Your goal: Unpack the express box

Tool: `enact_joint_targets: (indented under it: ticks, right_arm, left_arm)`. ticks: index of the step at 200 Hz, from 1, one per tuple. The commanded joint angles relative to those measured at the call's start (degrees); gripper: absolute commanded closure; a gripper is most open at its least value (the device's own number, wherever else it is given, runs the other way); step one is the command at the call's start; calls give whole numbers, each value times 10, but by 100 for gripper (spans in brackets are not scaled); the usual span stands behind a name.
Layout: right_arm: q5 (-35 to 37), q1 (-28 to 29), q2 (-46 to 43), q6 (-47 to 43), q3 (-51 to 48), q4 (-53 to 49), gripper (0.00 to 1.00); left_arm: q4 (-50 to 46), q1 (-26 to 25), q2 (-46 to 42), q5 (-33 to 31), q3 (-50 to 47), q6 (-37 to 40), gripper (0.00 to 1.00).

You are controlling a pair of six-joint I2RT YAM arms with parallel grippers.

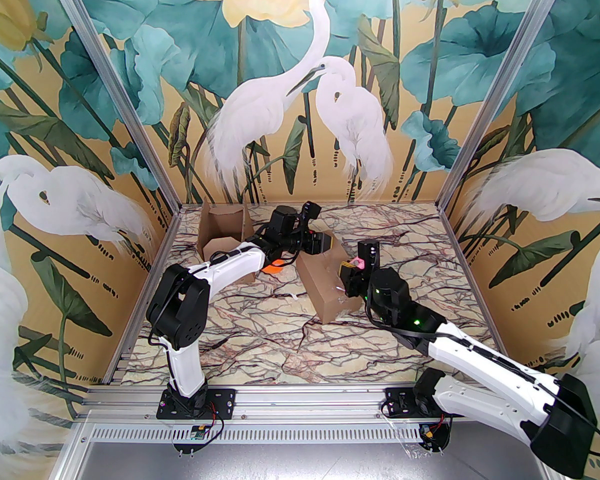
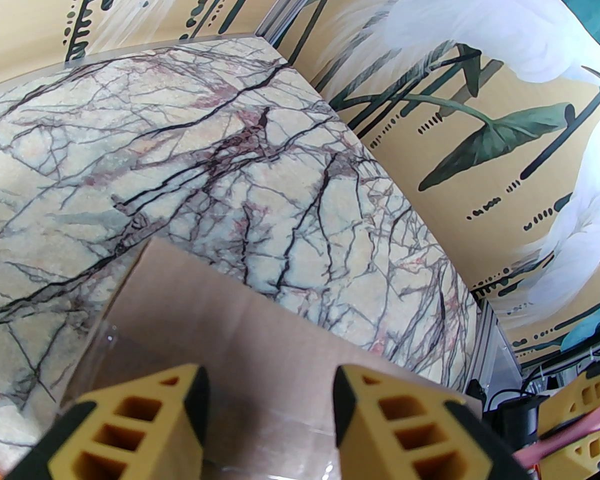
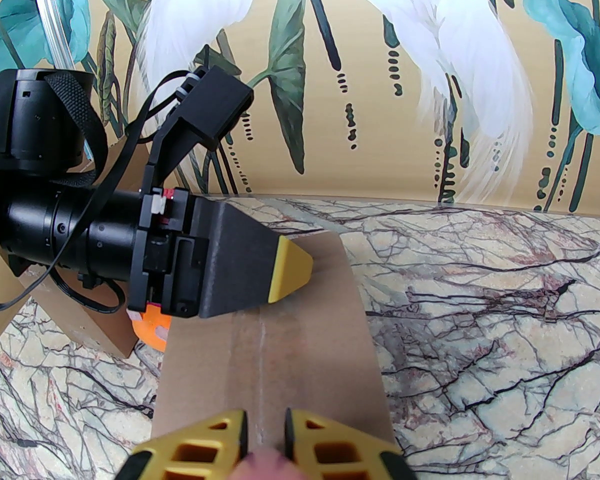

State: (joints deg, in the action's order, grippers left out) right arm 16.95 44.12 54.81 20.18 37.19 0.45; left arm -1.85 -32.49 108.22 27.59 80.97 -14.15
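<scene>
left wrist: left gripper (image 2: 270, 389) parted over box (image 2: 220, 308); right gripper (image 3: 265, 424) seemingly pinches pink object (image 3: 267, 464).

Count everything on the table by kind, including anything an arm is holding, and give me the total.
Cardboard boxes: 2 (opened box, taped box)
Orange object: 1
Pink object, held in the right end effector: 1
Total: 4
</scene>
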Motion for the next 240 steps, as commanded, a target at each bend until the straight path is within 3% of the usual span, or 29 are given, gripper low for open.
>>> enact_joint_targets:
  ticks: [1,151,240]
  right_arm:
    - [-22,16,-35,15,-21,-100,100]
    - [-45,22,-127,64,-48,-196,100]
    - [45,23,-221,40,-34,-278,100]
  left_arm:
    - [-79,46,48,-141,-32,-3,52]
    - [-61,53,23,-181,-60,-24,53]
    - [-69,52,23,-141,-39,-3,52]
